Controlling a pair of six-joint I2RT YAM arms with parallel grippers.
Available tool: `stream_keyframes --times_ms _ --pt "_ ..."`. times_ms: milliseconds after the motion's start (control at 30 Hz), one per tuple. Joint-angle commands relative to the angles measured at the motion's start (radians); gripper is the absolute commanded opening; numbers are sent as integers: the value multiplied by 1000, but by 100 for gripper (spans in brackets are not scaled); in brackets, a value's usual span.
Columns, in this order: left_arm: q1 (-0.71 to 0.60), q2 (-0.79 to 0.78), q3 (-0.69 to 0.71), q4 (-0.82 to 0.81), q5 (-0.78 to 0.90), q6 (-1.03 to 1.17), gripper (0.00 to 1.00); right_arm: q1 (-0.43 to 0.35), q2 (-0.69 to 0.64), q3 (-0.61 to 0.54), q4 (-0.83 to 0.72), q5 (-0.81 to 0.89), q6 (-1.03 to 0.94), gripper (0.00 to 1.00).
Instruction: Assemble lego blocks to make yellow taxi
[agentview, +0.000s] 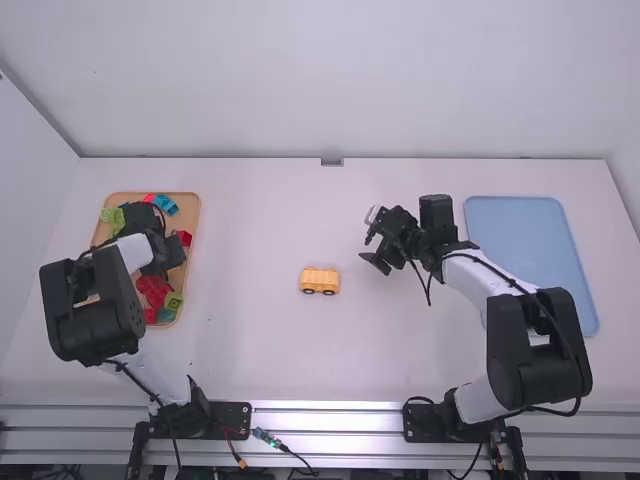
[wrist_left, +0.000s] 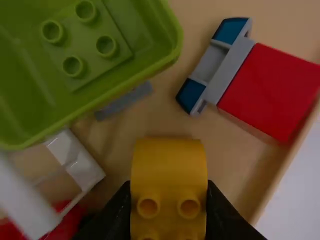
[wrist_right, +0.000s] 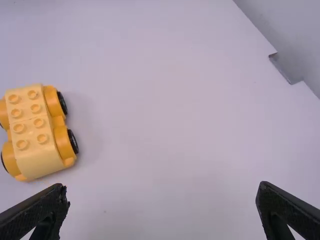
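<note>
Left arm: High view, left side. My left pincer (agentview: 163, 254) is located over the wooden tray (agentview: 195, 225), among loose coloured blocks. In my wrist view, its two fingers are closed from either side upon a rounded yellow block (wrist_left: 169, 167), whose studs face the camera. Whether that block touches the tray floor, I cannot tell. And yours?

Right arm: High view, right of the middle. My right pincer (agentview: 371, 240) hangs over the white table (agentview: 250, 220), beyond the yellow car (agentview: 320, 281) and to its right. My wrist view shows the fingers spread wide, with pale tabletop between the tips.

Left arm: Describe the car, please.

Right arm: It stands upright on its wheels, between our two pincers and nearer to mine. Two yellow blocks sit end to end along its top, touching, each with four studs; black tyres (wrist_right: 73, 141) show at the sides. What surrounds your block?

Left arm: Near it lie a green hollow piece (wrist_left: 90, 45) with studs inside, a red block (wrist_left: 270, 90) against a grey-and-blue piece (wrist_left: 225, 65), and a white piece (wrist_left: 75, 160). Your side?

Right arm: A blue tray (agentview: 532, 250) lies on the table, to the right of my pincer.
</note>
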Motion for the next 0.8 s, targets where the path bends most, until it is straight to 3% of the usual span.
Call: stream_keyframes --times_ms 0,267,433,567,767 --pt "-18 -85 24 -27 64 52 2 -39 -11 -30 9 -99 -11 99" --pt "-104 -160 90 -129 97 132 2 -37 -11 -121 96 -127 -18 99" --pt "-190 -162 152 -224 259 330 2 -9 1 -185 205 -129 -15 99" --pt "-265 -162 198 -309 440 561 2 -4 150 -163 321 -148 72 99" --pt "-372 -162 208 -342 506 776 2 -10 349 -61 316 -343 68 99"
